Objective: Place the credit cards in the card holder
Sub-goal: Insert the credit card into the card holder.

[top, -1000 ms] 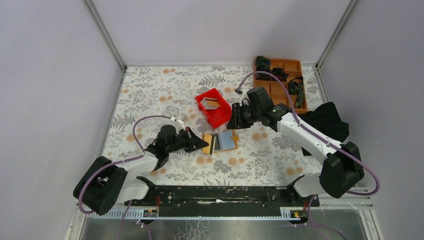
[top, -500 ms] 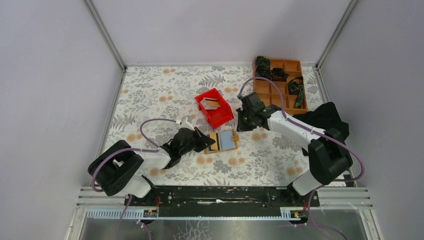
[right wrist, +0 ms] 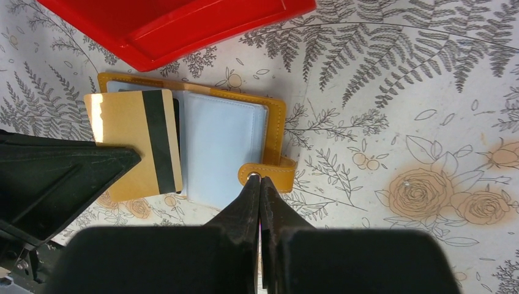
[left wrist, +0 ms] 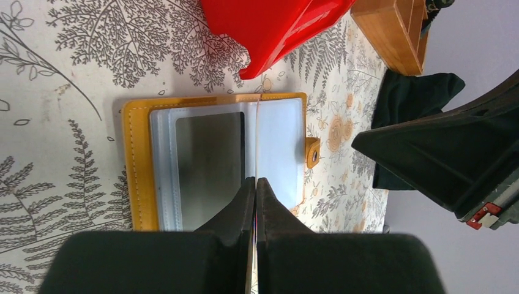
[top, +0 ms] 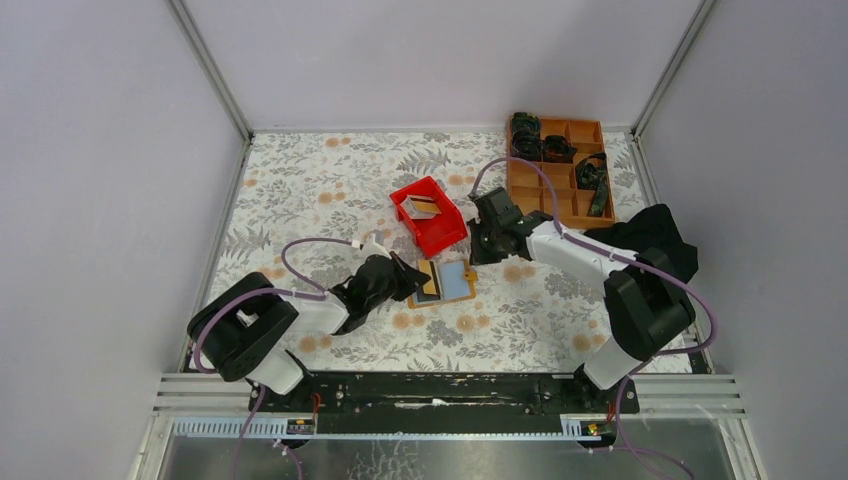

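The card holder lies open on the floral table, tan-orange border around clear sleeves, below the red bin. My left gripper is shut on a gold credit card with a black stripe. It holds the card over the holder's left half, and the card shows edge-on in the left wrist view. My right gripper is shut with nothing between its fingers. Its tips hover near the snap tab on the holder's right edge. In the top view the holder sits between the left gripper and the right gripper.
A red bin stands just behind the holder with a small grey and tan item inside. An orange-brown compartment tray holds dark parts at the back right. A black cloth lies at the right edge.
The right gripper has shut and come down towards the holder's tab. The left gripper has moved right, carrying the card over the holder.
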